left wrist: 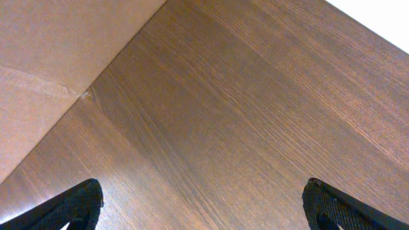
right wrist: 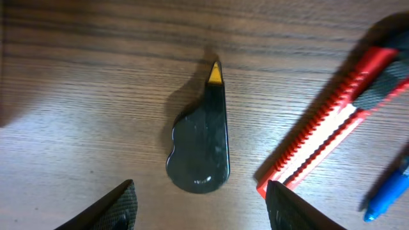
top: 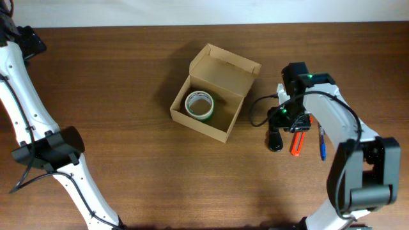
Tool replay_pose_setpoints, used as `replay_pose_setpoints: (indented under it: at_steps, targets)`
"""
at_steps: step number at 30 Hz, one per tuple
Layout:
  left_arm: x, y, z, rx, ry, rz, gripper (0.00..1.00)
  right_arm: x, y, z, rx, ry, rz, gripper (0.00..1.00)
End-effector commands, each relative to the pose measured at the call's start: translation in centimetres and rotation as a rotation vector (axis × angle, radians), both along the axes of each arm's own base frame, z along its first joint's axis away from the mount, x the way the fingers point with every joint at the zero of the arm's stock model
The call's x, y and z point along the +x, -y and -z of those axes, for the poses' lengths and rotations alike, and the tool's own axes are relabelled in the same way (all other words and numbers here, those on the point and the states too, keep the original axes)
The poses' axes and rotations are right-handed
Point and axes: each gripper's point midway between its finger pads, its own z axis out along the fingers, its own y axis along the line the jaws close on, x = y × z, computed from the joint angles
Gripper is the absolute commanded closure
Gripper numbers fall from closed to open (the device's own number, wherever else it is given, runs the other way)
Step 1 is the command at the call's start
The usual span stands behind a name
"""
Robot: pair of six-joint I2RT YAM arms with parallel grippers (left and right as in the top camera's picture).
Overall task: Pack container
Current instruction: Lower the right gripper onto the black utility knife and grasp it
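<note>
The tan cardboard container (top: 220, 128) stands open at the table's middle, its flap lid raised at the back. A green-and-white tape roll (top: 199, 105) lies inside it. My right gripper (top: 289, 121) is open and hovers right of the container, above a black teardrop-shaped tool with a yellow tip (right wrist: 201, 142), which lies between the open fingers (right wrist: 201, 207). The tool also shows in the overhead view (top: 275, 139). My left gripper (left wrist: 201, 207) is open and empty over bare wood at the far left edge, far from the container.
A red utility knife (top: 297, 142) lies just right of the black tool, also in the right wrist view (right wrist: 332, 115). A blue pen (top: 322, 144) lies further right, its tip in the right wrist view (right wrist: 386, 195). A brown cardboard sheet (left wrist: 45, 70) shows in the left wrist view.
</note>
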Motion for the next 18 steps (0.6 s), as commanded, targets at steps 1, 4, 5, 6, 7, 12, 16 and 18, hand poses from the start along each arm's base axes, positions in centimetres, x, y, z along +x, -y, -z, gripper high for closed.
replay_pose_setpoints:
  at_steps: [1,4,5,6,7,12,16,18]
  targets:
    - [-0.3,0.1,-0.7,0.002,0.009,0.005,0.00,-0.6,-0.7,1.5,0.004,-0.049,-0.013,0.34]
    - [-0.3,0.1,-0.7,0.002,0.009,0.005,0.00,-0.8,-1.0,2.3,0.002,-0.072,-0.022,0.35]
    - [-0.3,0.1,-0.7,0.002,0.009,0.005,0.00,-0.8,-1.0,2.5,0.001,-0.074,-0.025,0.35]
    - [-0.3,0.1,-0.7,0.002,0.009,0.005,0.00,-0.8,-1.1,2.6,0.001,-0.073,-0.028,0.35]
    - [-0.3,0.1,-0.7,0.002,0.009,0.005,0.00,-0.9,-1.2,2.8,0.001,-0.074,-0.031,0.35]
    - [-0.3,0.1,-0.7,0.002,0.009,0.005,0.00,-2.3,-1.2,4.3,0.000,-0.103,-0.035,0.35]
    - [-0.3,0.1,-0.7,0.002,0.009,0.005,0.00,-3.0,-1.1,5.3,0.000,-0.109,-0.034,0.35]
    - [-0.3,0.1,-0.7,0.002,0.009,0.005,0.00,-3.2,-1.1,5.6,0.000,-0.112,-0.034,0.35]
